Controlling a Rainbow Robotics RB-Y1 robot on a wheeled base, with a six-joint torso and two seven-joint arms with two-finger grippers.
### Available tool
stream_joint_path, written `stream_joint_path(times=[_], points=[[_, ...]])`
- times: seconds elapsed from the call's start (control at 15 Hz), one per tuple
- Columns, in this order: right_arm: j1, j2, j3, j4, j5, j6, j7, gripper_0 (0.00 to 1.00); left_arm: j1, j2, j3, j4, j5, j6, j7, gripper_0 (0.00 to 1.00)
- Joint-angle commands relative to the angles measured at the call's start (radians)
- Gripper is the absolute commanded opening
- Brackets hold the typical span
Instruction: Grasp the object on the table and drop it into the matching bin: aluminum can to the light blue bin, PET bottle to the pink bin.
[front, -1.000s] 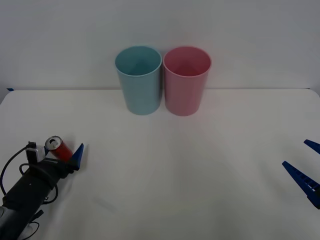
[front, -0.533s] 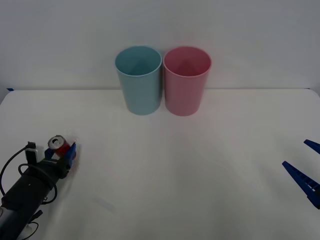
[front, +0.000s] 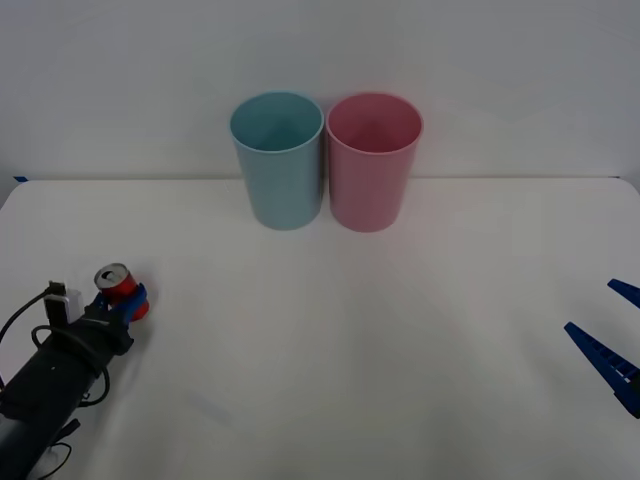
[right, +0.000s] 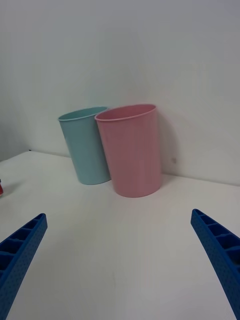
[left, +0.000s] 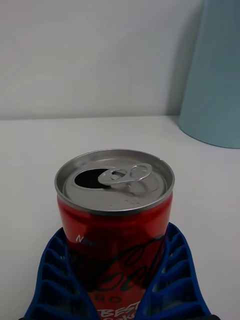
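Red aluminium with a silver top: the small drink can (front: 118, 285) sits at the near left of the broad white bench (front: 330, 350), standing upright. My left tool (front: 122, 303) is closed around its lower body; in the left wrist view the two blue ribbed fingers (left: 177, 270) wrap the can (left: 116, 220) from both sides, pressed against its red wall. The can's lid has its pull tab folded back and the drinking hole open, dark inside; I cannot tell whether any liquid is in it.

At the far middle of the bench stand the two bins, well apart from the can. On the left is the tall round light blue plastic bin (front: 278, 160), slightly tapered, and just beside it on the right the same-sized pink plastic bin (front: 372, 162); their walls touch or nearly touch. Both are upright with mouths open upward. From the front view I see down into each one and make out plain inner walls, with nothing visible inside. In the right wrist view the pink bin (right: 131, 150) stands in front, the light blue bin (right: 87, 145) partly behind it.

My right tool (front: 610, 345) is parked at the near right edge of the bench, its blue fingers (right: 220, 250) spread wide and holding nothing.
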Motion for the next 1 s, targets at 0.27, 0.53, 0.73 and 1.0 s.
stream_joint_path(times=[0.27,0.53,0.73,1.0], points=[[0.0,0.0,0.0,0.0,0.0,0.0,0.0,1.0,0.037,0.029,0.0,-0.104,0.03,-0.03,0.032,0.0],[0.0,0.0,0.0,0.0,0.0,0.0,0.0,1.0,0.103,0.029,0.0,-0.274,0.039,-0.03,0.141,0.0],[0.0,0.0,0.0,0.0,0.0,0.0,0.0,1.0,0.134,0.029,0.0,-0.4,0.012,-0.03,0.276,0.0],[0.0,0.0,0.0,0.0,0.0,0.0,0.0,1.0,0.135,0.029,0.005,-0.532,-0.05,-0.032,0.451,0.0]])
